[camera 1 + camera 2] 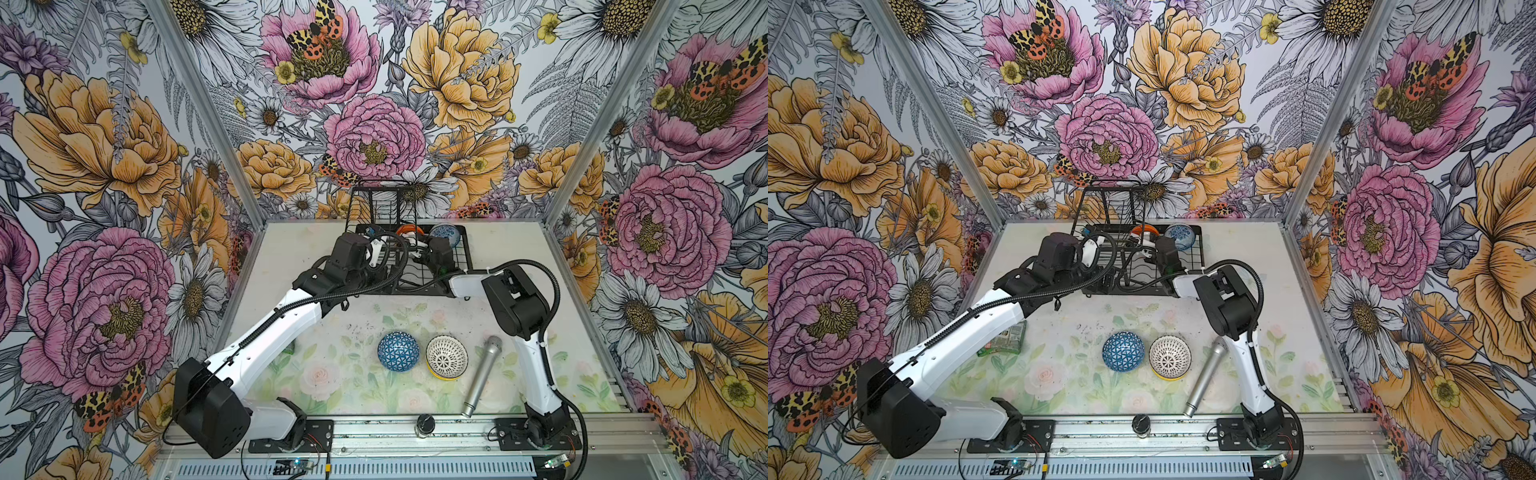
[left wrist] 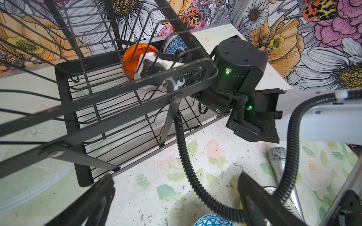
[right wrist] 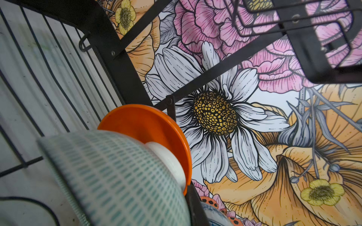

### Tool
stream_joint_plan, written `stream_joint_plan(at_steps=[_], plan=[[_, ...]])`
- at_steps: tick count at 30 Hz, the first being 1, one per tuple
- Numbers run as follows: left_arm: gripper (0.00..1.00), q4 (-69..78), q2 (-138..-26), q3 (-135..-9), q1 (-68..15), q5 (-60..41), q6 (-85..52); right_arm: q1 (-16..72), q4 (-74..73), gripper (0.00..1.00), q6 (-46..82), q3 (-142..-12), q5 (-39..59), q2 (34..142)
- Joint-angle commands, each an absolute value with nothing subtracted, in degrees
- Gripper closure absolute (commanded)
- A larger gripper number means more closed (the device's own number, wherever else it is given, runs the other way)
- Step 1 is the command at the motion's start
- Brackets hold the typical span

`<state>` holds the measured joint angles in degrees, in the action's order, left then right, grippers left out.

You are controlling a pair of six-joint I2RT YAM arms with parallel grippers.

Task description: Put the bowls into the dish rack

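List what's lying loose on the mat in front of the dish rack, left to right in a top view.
green packet → blue geometric bowl → white lattice bowl → silver microphone

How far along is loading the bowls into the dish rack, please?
Done: the orange bowl and the blue flowered bowl sit in the dish rack. In hand: the right gripper holds a pale green bowl inside the rack; the left gripper is open, empty. Left: the blue patterned bowl and the white lattice bowl, stacked on a yellow bowl, wait on the table.
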<state>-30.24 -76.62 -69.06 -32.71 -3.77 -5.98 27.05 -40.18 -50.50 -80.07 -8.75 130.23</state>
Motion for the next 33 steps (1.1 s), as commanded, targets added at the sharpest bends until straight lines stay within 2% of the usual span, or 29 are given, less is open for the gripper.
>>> stream_joint_plan(at_steps=[1, 15, 24, 33], plan=[[0.01, -30.0, -76.7, -69.1, -32.1, -5.0, -6.3, 27.6, -43.9, 1.0, -51.0, -82.2, -10.7, 131.8], [0.01, -29.5, -76.5, -68.5, -32.1, -5.3, -6.6, 28.3, -48.8, 1.0, -55.4, -81.2, -12.3, 133.6], [0.01, -29.5, -76.2, -68.4, -32.1, -5.4, -6.7, 28.2, -43.9, 1.0, -54.6, -76.5, -7.5, 130.1], [0.01, -29.0, -75.2, -67.2, -32.3, -5.1, -6.9, 28.2, -38.4, 1.0, -54.5, -75.9, -6.7, 128.5]])
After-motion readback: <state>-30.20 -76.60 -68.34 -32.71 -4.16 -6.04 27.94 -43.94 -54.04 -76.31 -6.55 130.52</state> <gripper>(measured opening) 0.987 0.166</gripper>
